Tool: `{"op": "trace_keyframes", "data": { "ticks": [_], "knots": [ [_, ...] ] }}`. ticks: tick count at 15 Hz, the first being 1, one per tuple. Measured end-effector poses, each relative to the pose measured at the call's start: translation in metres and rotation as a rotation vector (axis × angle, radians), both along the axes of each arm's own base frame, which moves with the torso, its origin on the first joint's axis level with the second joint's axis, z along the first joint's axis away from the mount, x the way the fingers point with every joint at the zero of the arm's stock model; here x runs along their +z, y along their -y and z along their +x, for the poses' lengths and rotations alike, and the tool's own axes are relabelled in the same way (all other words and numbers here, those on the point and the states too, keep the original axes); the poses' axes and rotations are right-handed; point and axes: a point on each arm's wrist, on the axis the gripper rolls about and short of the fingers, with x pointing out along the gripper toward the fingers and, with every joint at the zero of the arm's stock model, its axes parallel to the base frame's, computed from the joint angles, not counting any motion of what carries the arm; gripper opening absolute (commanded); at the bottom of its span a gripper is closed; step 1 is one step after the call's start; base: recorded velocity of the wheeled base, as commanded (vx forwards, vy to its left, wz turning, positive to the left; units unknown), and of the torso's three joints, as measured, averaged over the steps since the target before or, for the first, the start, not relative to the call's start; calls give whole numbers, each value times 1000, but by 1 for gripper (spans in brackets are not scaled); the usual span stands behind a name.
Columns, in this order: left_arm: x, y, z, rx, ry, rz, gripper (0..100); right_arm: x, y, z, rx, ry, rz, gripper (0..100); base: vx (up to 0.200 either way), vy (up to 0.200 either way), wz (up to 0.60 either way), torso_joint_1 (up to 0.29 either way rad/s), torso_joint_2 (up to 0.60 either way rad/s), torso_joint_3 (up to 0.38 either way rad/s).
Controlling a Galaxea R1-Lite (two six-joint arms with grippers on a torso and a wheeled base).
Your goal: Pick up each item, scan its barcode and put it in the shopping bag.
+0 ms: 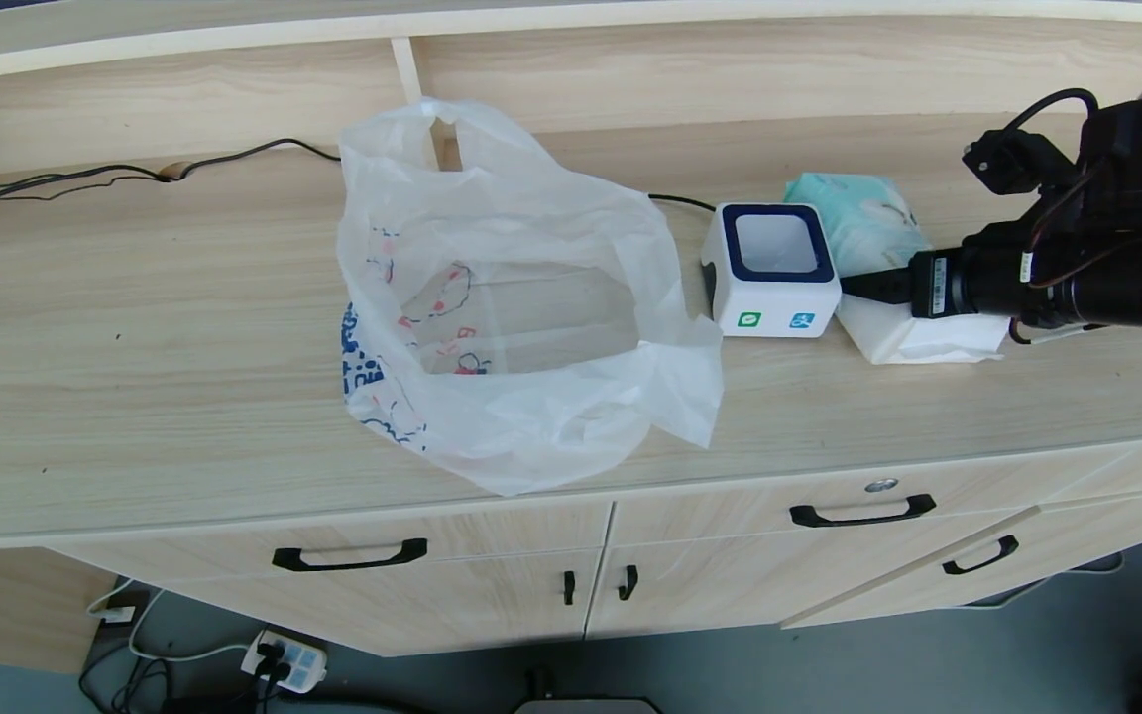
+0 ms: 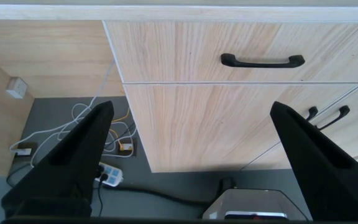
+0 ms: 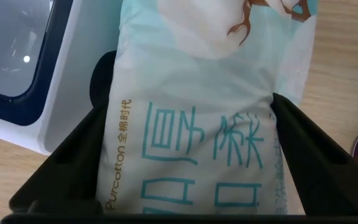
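Straddling a soft tissue pack (image 1: 863,228) on a pale wooden counter (image 1: 135,377), the right gripper (image 3: 185,102) is holding its two black fingers (image 3: 73,168) spread wide. One finger is running along each long side of the pack, and the jaws are not closed on it. The pack, pale teal and white with teal lettering, is lying flat on the counter just beside a small white scanner (image 1: 774,273) that has a dark blue frame around its window. It is sitting on the robot's right of the scanner, touching it or very nearly so. The right arm is stretching in over the counter from the right edge of the head view.

A thin white shopping bag (image 1: 521,297) is standing open near the middle of the counter, just to the left of the scanner. Its mouth is gaping upward, and blue and red printing is showing through its sides. A black cable (image 1: 85,178) is trailing along the back of the counter behind the bag.

The left gripper (image 2: 188,106) is hanging low in front of the cabinet with its fingers wide apart, open and unloaded. It is facing a drawer front with a black handle (image 2: 263,61). On the floor, a white power strip (image 1: 284,662) is lying among loose cords.
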Motion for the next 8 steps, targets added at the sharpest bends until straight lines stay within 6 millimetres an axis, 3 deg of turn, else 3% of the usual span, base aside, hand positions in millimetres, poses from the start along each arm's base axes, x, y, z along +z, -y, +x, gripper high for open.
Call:
{"op": "trace_keyframes", "data": {
  "ticks": [8],
  "knots": [
    [0,0,0,0,0,0,100,6,4,-23,-9,-5,25,0,0,0,0,0,0,0]
  ]
}}
